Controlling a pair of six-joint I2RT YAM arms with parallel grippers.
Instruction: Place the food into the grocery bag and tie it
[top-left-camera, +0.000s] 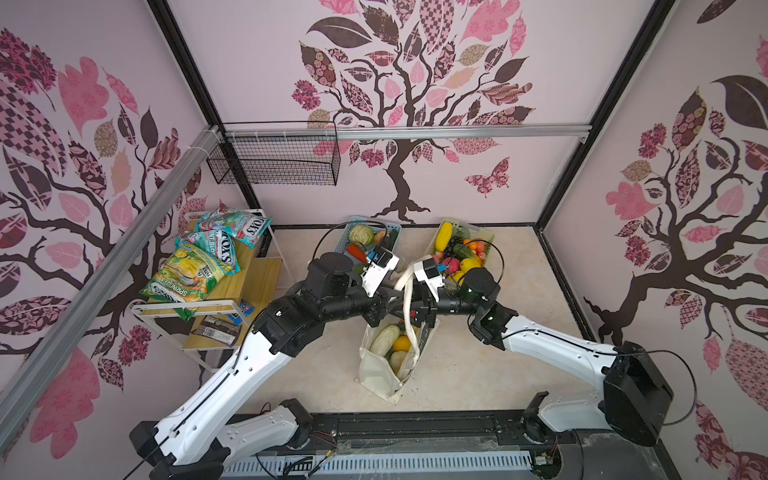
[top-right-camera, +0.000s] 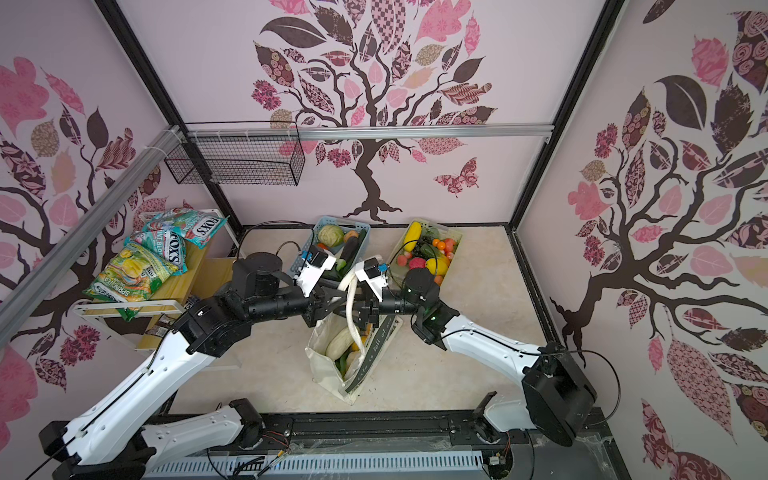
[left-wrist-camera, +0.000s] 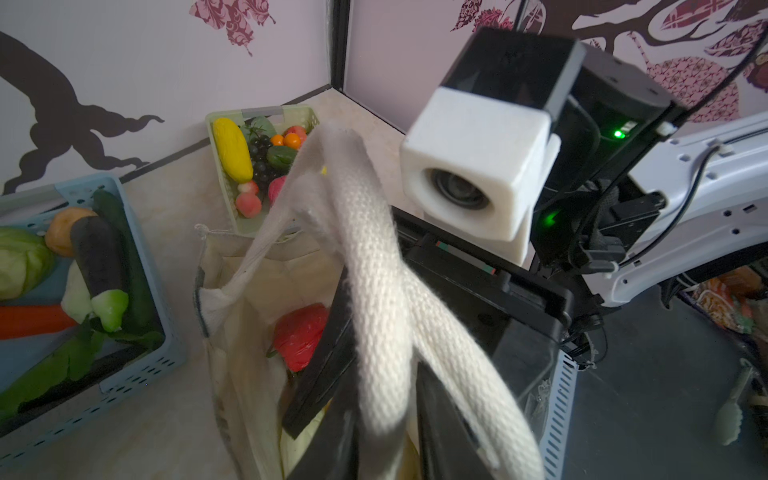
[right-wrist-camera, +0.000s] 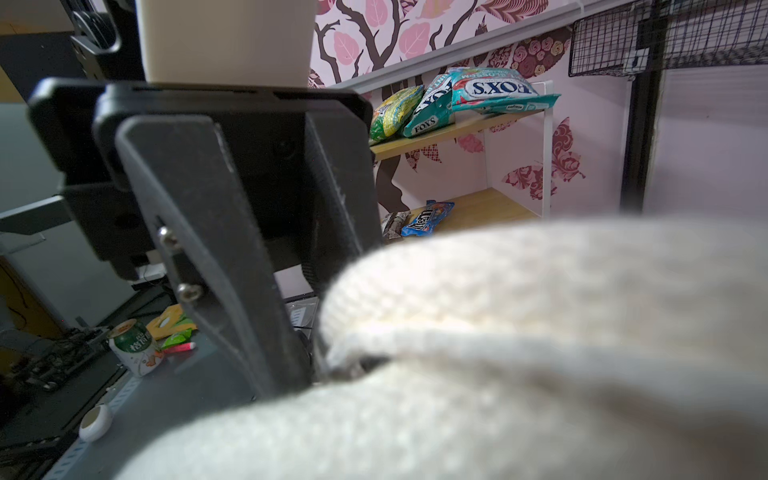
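Two cream straps (top-left-camera: 405, 282) rise together from the grocery bag (top-left-camera: 376, 370), which stands on the pale floor at the middle, just in front of the robot's rail. Its mouth faces up, a long slit running from the rail toward the back wall and leaning a little to the right. Food lies inside: both top views show a pale green melon (top-left-camera: 384, 338) and a yellow piece (top-left-camera: 401, 344).

The straps stand up in a loop between the two wrists, above the bag's far end. The left gripper (top-right-camera: 334, 298) points at the loop from the left. The right wrist view shows its fingers (right-wrist-camera: 208, 257) parted and unclenched beside the strap. The right gripper (top-left-camera: 420, 318) hangs over the bag's far rim. Strap and arm cover its tips, so I cannot tell whether it is released or clenched.

Both forearms cross above the mouth and hide its far half from above. Beyond them sit a light blue basket (top-left-camera: 397, 229) and a pale green basket (top-left-camera: 487, 237), both holding more food. A shelf (top-left-camera: 249, 270) with snack packets (top-left-camera: 187, 270) stands at the left.

Only the left wrist view shows a red fruit (left-wrist-camera: 301, 334) deep in the bag. Only a top view shows the dark band (top-right-camera: 374, 353) with script on the bag's side.
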